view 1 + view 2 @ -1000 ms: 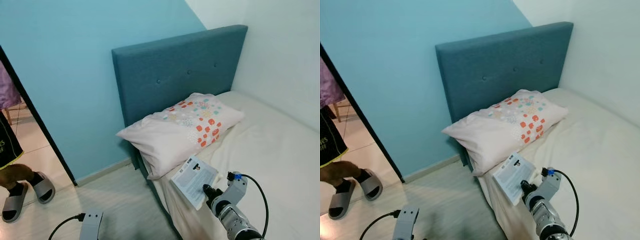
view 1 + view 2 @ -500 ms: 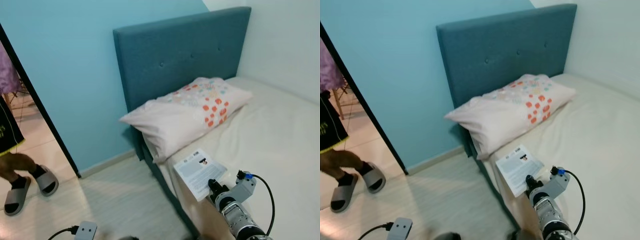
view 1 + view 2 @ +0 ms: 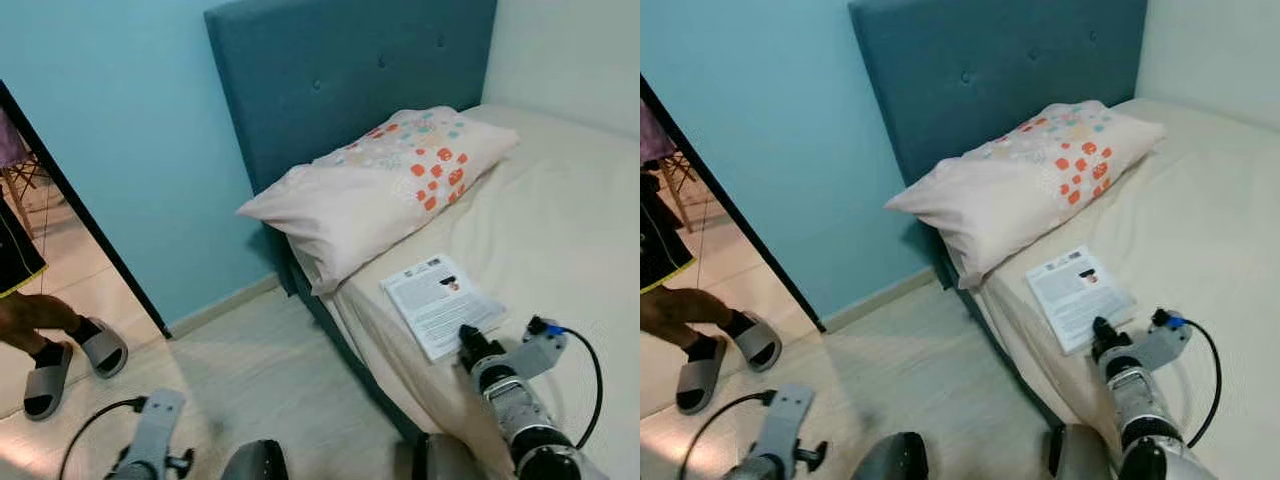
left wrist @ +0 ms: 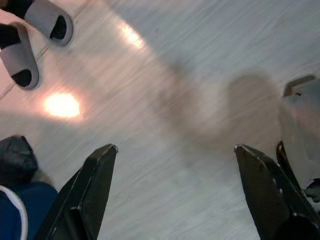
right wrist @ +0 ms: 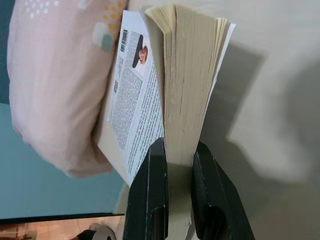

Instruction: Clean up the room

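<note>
The right gripper (image 5: 172,170) has its 2 black jaws clamped on the near edge of a paperback book (image 3: 441,303), pinching the page block close to one corner. That edge grip makes sense: a thin book offers little else to grab, and taking it by the side nearest the robot spares a long reach over the mattress. In the right wrist view the pages fan slightly above the jaws and the back cover, with its barcode and small portrait, peels away to one side, so the hold looks firm on the pages but loose on the cover.

From the head views the book sits over the bed (image 3: 560,220), near its outer edge, just beside the lower corner of the pillow (image 3: 385,190) that leans toward the blue headboard (image 3: 330,80). Whether it rests on the sheet or is raised just clear of it is hard to tell.

The left gripper (image 4: 175,175) hangs idle over the pale floor (image 3: 260,380), its 2 jaws spread wide with nothing between them, kept clear of the bed.

A person's legs in grey slippers (image 3: 75,365) stand at the doorway, well apart from the work.

As a judgement, the tidying is at the stage of gathering the book; carrying it off calls for care that the loose cover does not flop or slip.
</note>
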### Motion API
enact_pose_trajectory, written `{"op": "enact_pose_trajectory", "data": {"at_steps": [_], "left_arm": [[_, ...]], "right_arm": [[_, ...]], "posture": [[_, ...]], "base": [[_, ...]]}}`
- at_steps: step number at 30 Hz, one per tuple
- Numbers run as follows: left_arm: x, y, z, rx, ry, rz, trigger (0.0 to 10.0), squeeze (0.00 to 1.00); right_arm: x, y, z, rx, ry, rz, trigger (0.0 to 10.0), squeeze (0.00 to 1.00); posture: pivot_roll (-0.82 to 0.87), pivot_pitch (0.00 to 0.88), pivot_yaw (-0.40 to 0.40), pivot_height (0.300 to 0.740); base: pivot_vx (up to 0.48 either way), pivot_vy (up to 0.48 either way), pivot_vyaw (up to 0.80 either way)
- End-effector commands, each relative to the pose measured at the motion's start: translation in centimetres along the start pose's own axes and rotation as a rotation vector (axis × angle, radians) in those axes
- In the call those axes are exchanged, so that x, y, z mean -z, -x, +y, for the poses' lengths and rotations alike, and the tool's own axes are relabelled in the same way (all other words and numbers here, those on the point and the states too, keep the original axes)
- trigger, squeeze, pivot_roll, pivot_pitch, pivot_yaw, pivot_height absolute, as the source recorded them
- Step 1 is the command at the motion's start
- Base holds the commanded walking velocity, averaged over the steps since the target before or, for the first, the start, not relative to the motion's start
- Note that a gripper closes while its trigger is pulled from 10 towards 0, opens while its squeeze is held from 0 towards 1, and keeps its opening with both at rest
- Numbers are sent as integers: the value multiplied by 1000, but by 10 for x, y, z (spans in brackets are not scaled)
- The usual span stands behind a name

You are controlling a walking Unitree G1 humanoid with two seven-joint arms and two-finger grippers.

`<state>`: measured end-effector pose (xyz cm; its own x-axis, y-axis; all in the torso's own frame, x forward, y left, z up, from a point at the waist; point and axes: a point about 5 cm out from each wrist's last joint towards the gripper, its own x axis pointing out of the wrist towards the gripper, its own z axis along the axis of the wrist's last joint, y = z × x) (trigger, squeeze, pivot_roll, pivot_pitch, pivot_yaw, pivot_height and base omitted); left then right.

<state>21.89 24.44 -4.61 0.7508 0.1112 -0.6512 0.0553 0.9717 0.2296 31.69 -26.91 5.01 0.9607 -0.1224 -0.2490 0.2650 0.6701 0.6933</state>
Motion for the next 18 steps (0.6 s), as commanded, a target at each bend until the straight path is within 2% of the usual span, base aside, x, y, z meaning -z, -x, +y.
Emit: {"op": "enact_pose_trajectory", "data": {"at_steps": [1, 4, 8, 15, 16, 17, 18], "left_arm": [[9, 6, 18, -37, -5, 3, 10000, 0], [17, 13, 29, -49, -29, 4, 10000, 0], [26, 19, 36, -49, -57, 9, 10000, 0], [38, 28, 44, -54, -68, 28, 10000, 0], [40, 29, 46, -54, -72, 32, 10000, 0], [41, 30, 46, -53, -73, 36, 10000, 0], [41, 30, 46, -53, -73, 36, 10000, 0]], "right_arm": [[-2, -7, 15, -45, 12, 42, 10000, 0], [-4, -12, 26, -86, 74, 91, 10000, 0], [0, -13, 29, -99, 109, 134, 10000, 0], [-2, -12, 25, -88, 114, 153, 10000, 0], [-3, -11, 23, -84, 125, 159, 10000, 8], [-4, -10, 20, -66, 145, 160, 10000, 75], [-4, -10, 20, -66, 145, 160, 10000, 75]], "posture": [[260, 178, 138, 561], [283, 209, 145, 561], [302, 242, 154, 561], [319, 265, 163, 561], [319, 267, 165, 561], [319, 267, 165, 561], [319, 267, 165, 561]], "base": [[0, 0, 0], [0, 0, 0], [0, 0, 0], [0, 0, 0], [0, 0, 0], [0, 0, 0], [0, 0, 0]]}}
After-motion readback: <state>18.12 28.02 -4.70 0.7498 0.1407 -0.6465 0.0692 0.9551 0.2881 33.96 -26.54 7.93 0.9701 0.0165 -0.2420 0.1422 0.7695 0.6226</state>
